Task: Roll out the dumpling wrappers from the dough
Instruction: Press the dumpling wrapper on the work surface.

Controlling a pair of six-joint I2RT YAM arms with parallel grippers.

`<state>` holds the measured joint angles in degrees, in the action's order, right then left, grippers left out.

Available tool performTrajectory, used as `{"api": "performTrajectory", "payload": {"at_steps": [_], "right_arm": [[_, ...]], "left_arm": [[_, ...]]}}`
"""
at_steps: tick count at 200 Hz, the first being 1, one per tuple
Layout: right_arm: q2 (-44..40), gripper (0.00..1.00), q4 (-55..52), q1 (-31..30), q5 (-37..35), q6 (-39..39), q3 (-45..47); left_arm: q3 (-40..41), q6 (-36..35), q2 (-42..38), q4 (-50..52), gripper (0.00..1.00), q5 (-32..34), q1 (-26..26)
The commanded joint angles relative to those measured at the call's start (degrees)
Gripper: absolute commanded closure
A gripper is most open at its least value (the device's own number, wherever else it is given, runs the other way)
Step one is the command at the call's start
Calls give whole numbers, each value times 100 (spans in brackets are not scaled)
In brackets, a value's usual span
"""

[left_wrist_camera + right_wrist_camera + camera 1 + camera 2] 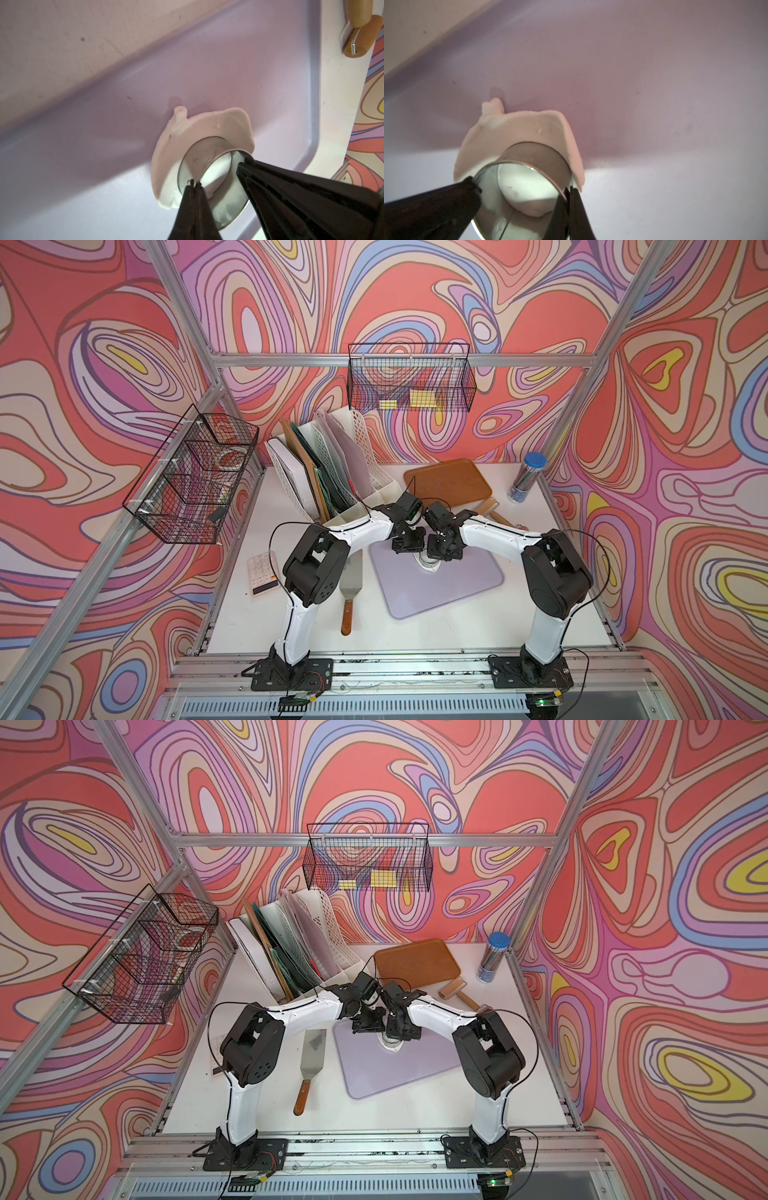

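Note:
A flattened, ragged piece of white dough lies on the lilac mat. A metal ring cutter stands on it, its lower edge sunk into the dough. My left gripper is shut on one side of the ring's wall. My right gripper is shut on the opposite side of the ring. White dough fills the inside of the ring. A separate dumpling wrapper is out of view. In both top views the two wrists meet over the mat and hide most of the ring.
A metal spatula with a wooden handle lies left of the mat, and a calculator lies further left. A wooden roller, a brown tray and a blue-capped tube stand behind. A white file rack is at the back left.

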<state>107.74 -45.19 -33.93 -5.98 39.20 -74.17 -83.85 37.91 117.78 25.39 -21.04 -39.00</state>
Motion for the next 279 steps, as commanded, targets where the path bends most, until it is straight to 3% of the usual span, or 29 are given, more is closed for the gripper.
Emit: {"api": "performTrajectory", "payload": {"at_steps": [1, 44, 78, 112, 147, 176, 231, 252, 279], "right_arm": [[505, 100, 798, -139, 310, -458, -504], [1278, 100, 938, 183, 867, -1704, -1484], [1251, 100, 560, 183, 1107, -1962, -1626], [1032, 100, -99, 185, 702, -2052, -1464], [655, 100, -108, 163, 966, -1536, -993], [453, 100, 434, 85, 1664, -533, -199], [-81, 100, 1768, -455, 1993, 1180, 704], [125, 100, 1605, -433, 1703, 1035, 505], [585, 100, 1045, 63, 795, 0, -11]], "left_arm": [[1040, 448, 279, 4, 100, 12, -238], [1892, 695, -223, -453, 100, -188, -308], [1802, 656, -334, -398, 100, 34, -256], [1512, 583, -461, -346, 100, 177, -117], [1142, 483, -329, -168, 100, 290, -107], [855, 450, 8, -124, 100, 314, -131], [183, 155, 551, -90, 100, 370, -289], [0, 66, 649, 155, 100, 389, -353], [724, 276, 414, -21, 100, 259, -413]]}}
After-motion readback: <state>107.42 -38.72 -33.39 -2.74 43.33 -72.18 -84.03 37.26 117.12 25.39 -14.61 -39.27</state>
